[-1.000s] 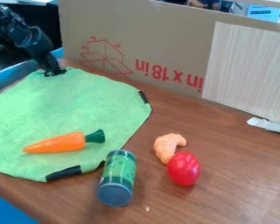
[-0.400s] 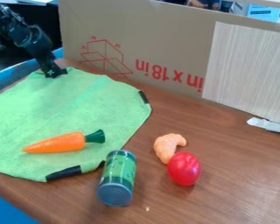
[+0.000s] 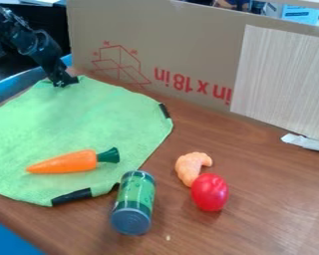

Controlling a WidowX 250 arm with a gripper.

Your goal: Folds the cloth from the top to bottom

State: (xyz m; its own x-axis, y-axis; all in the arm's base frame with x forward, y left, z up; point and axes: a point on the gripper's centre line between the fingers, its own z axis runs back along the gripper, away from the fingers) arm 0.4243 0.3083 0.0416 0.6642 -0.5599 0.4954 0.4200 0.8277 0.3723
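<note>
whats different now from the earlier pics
The hand has shifted very slightly to the right of the view, at the cloth's top edge. A faint diagonal crease, seen in the second picture, has gone. The cloth still lies unfolded; the carrot, can, orange croissant-shaped toy and red toy stayed put.

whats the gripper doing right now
Gripper: at the green cloth's top edge; can't tell whether it is open, closed or holding the cloth.
</note>
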